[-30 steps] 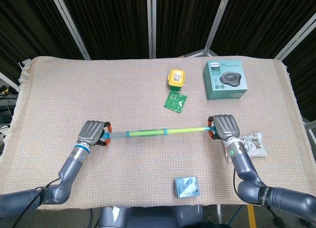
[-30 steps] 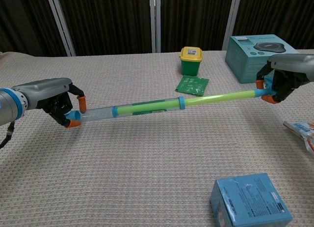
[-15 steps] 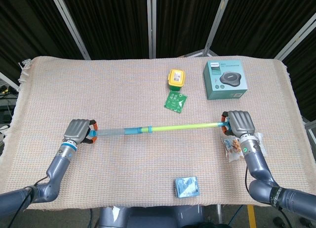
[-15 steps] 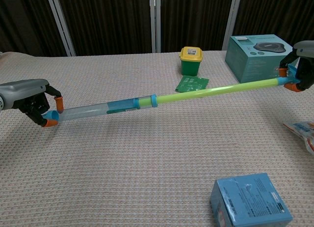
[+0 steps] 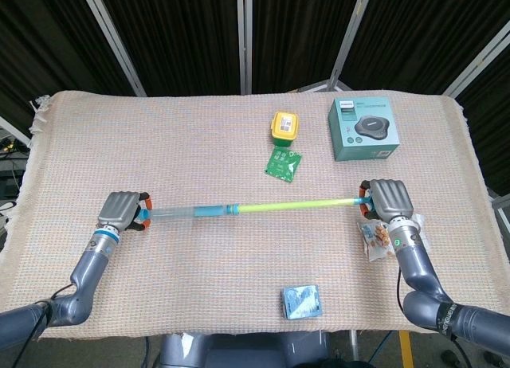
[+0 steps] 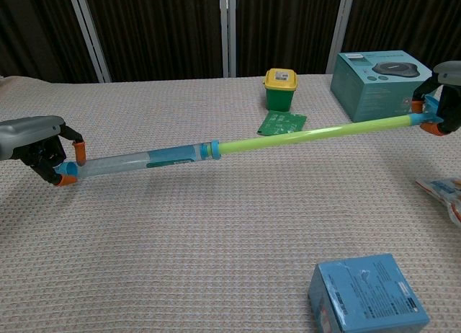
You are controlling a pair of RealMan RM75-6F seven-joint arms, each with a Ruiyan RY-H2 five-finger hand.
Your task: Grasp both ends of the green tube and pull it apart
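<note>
The green tube (image 5: 287,205) (image 6: 310,135) hangs stretched above the cloth, its thin green inner rod drawn far out of the clear outer sleeve (image 5: 179,213) (image 6: 130,162). A blue collar (image 6: 211,149) marks where the two parts join. My left hand (image 5: 121,212) (image 6: 39,145) grips the sleeve's end at the left. My right hand (image 5: 384,199) (image 6: 445,95) holds the rod's blue-capped end at the right, partly cut off by the chest view's edge.
A yellow-lidded green bin (image 5: 284,127), a green circuit board (image 5: 284,163) and a teal product box (image 5: 363,128) lie behind the tube. A snack packet (image 5: 394,235) sits by my right wrist. A small blue box (image 5: 301,301) lies near the front edge.
Both hands have moved apart, the left further left and the right further right. The tube has lengthened, with more green rod showing and the blue collar shifted left.
</note>
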